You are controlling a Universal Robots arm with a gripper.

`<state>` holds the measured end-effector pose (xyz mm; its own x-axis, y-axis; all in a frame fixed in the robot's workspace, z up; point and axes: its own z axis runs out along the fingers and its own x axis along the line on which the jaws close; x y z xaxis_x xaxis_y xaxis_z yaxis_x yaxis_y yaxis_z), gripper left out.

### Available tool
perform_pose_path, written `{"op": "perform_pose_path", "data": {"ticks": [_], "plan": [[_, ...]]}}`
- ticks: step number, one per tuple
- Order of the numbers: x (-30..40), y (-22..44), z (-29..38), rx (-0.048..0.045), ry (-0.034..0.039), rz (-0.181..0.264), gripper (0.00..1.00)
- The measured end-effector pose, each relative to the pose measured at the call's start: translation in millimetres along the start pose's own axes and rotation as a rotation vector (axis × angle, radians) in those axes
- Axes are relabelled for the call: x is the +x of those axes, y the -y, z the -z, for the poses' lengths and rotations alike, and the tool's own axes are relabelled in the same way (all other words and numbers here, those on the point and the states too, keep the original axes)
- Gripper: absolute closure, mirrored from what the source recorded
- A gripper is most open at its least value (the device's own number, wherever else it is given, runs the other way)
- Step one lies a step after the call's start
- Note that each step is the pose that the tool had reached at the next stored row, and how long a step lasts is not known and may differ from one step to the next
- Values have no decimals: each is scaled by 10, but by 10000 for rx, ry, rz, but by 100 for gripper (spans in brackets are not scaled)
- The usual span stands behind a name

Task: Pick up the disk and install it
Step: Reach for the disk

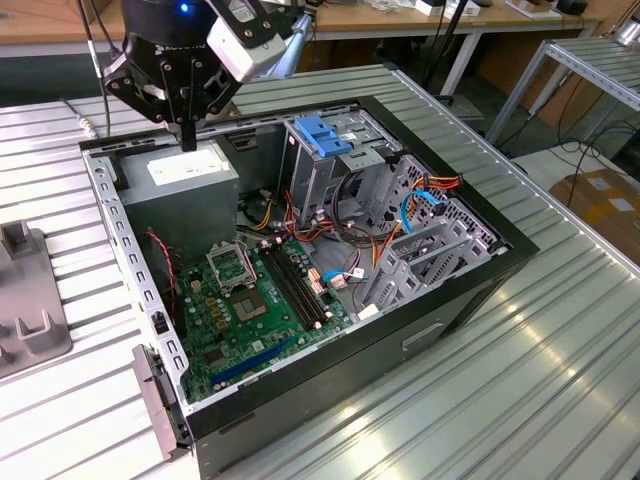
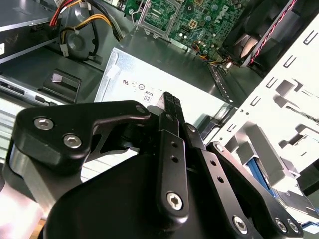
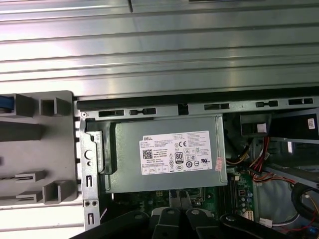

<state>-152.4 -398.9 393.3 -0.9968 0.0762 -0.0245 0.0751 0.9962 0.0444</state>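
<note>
My gripper hangs over the far corner of the open computer case at the exterior view's left, just above the grey power supply. Its fingers are shut together with nothing between them, as both wrist views show. A small sliver of bright blue lies at the picture's edge on the grey slotted holder beside the case. I cannot tell whether that sliver is the disk. A blue plastic bracket with tabs sits on top of the drive cage inside the case.
The case lies on its side on a ribbed metal table. Inside are the green motherboard, bundles of coloured cables and metal bay walls. The grey holder stands on the table at the exterior view's left.
</note>
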Motion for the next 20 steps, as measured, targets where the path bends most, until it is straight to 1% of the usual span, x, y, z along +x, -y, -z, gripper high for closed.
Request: {"op": "perform_pose_path", "data": {"ticks": [20], "plan": [[54, 4, 2, 0, 0, 0, 90]]}}
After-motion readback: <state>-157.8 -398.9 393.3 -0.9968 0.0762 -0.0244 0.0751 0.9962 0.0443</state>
